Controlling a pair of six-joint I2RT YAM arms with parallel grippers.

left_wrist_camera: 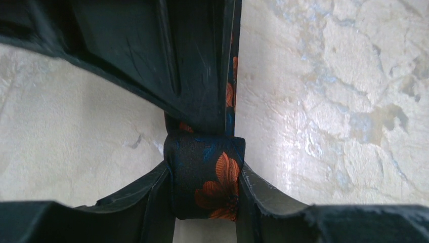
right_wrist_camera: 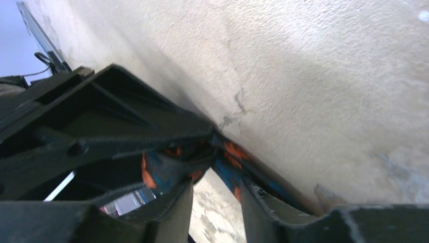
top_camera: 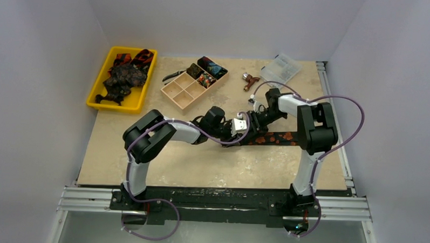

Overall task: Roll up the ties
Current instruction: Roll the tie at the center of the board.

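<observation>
Top external view: both arms reach in, and their tips meet near the middle of the table (top_camera: 200, 164).
Tie: the black tie (top_camera: 277, 139) with orange blotches lies flat on the table. It runs from where the grippers meet off to the right, under the right arm.
Roll: one end of the tie is wound into a small, tight roll (left_wrist_camera: 206, 185). The rest of the tie runs away from it along the table.
Left gripper: the left gripper (left_wrist_camera: 205, 172) has one finger on each side of the roll. Both fingers touch it, so it is clamped on the roll.
Right gripper: the right gripper (right_wrist_camera: 215, 190) has its fingers apart, and bare table shows between them. Its tips sit right by the roll and squeeze nothing.
Yellow tray: the yellow tray (top_camera: 98, 93) sits at the far left of the table with a heap of other ties (top_camera: 125, 75) in it.
Tan box: the tan box (top_camera: 173, 93) has little compartments and stands near the tray. Rolled ties (top_camera: 209, 67) sit in the compartments at its far end.
</observation>
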